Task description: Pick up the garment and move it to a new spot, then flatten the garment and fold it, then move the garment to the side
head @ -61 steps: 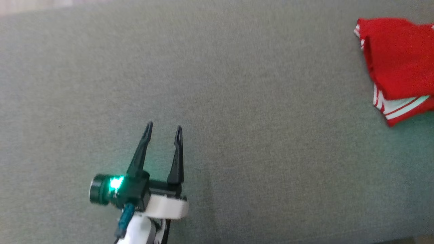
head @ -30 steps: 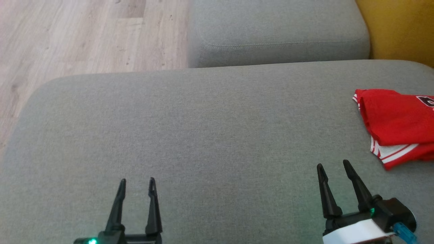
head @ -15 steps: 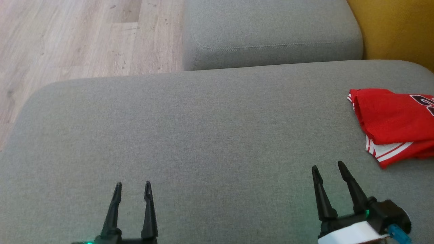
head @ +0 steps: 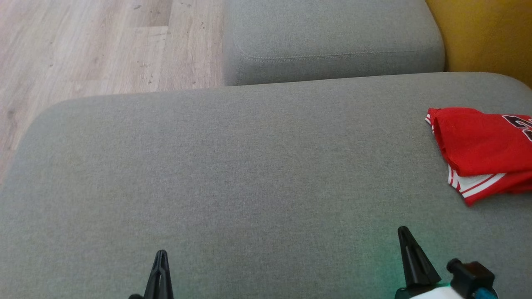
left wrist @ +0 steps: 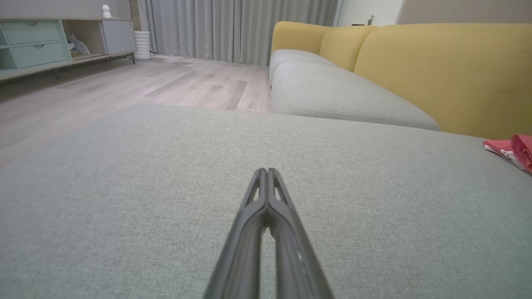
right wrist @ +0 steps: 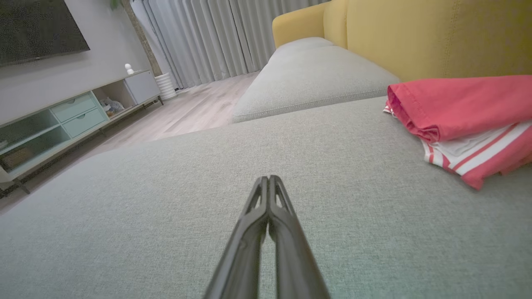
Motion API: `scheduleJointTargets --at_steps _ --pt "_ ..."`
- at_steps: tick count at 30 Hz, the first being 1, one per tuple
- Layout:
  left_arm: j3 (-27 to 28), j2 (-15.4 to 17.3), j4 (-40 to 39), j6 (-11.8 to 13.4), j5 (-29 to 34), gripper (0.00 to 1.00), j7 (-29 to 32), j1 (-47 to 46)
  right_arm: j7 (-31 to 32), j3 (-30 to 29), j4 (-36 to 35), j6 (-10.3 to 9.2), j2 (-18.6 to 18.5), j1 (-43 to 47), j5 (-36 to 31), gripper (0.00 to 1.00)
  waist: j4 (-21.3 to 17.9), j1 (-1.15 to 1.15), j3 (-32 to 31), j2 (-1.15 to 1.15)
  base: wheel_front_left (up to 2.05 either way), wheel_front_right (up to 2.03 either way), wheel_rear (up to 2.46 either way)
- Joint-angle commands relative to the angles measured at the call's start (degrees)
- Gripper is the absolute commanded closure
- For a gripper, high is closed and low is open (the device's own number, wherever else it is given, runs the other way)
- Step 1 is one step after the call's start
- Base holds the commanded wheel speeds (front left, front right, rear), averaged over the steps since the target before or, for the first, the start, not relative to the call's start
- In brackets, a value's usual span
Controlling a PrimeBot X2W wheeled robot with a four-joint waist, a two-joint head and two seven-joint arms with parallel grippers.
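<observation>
Your left gripper (left wrist: 266, 171) and right gripper (right wrist: 269, 178) are both clenched on nothing; red garment (head: 482, 149) lies folded on the grey sofa cushion (head: 249, 166).

The right gripper (right wrist: 268, 179), fingers pressed together, hovers over the grey cushion (right wrist: 166, 199); the folded red garment (right wrist: 461, 120) lies on that cushion, beyond the fingertips
</observation>
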Motion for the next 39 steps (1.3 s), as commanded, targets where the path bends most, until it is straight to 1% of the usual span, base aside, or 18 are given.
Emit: scheduleJointTargets --at_steps 1,31,37,39 --pt "0.75 0.29 -1.44 -0.59 -1.98 1.0 0.22 -2.19 0.52 -0.35 -1.65 0.0 -0.46 -2.42 2.13 1.0 -0.02 0.0 0.03 0.0 0.0 0.0 0.0" --pt "4.18 1.19 0.82 -4.6 -23.42 1.0 4.24 -6.96 4.48 -2.39 -0.82 -0.01 -1.39 -6.25 23.59 1.0 -0.39 0.0 0.63 0.0 0.0 0.0 0.0" --pt "4.85 1.28 1.08 -5.24 -26.92 1.0 4.97 -7.7 5.2 -2.81 -0.69 -0.02 -1.49 -6.88 27.1 1.0 -0.45 0.0 0.73 0.0 0.0 0.0 0.0" --pt "5.26 1.32 1.25 -5.63 -29.01 1.0 5.42 -8.14 5.64 -3.07 -0.61 -0.02 -1.54 -7.25 29.2 1.0 -0.49 0.0 0.8 0.0 0.0 0.0 0.0"
